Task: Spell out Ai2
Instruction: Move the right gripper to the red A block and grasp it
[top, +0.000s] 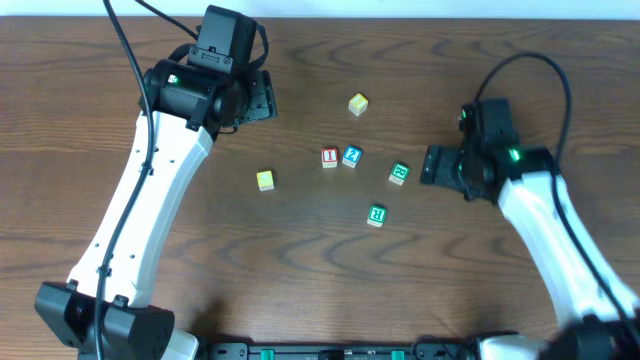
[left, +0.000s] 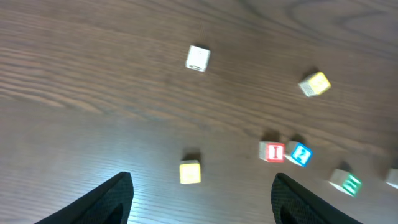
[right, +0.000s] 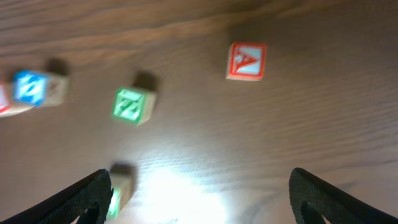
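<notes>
I (top: 329, 157) and 2 (top: 351, 156) are set side by side mid-bench (top: 300, 280), I on the left, touching or nearly so. A (right: 247, 61) is shown only in the right wrist view, up-right of a green cube (right: 132, 104); overhead it is hidden under the right hand (right: 200, 180).

Judged step: A is to be picked by the right hand. The fingers should be centred over A and squared to its faces before descent, with the green cube kept clear. Placement is wanted just left of I, without I being nudged.

Right hand: pointed down, fingers wide apart, nothing held, A off beyond the gap. Left hand (left: 202, 179): raised over the bench, fingers apart, empty.
</notes>
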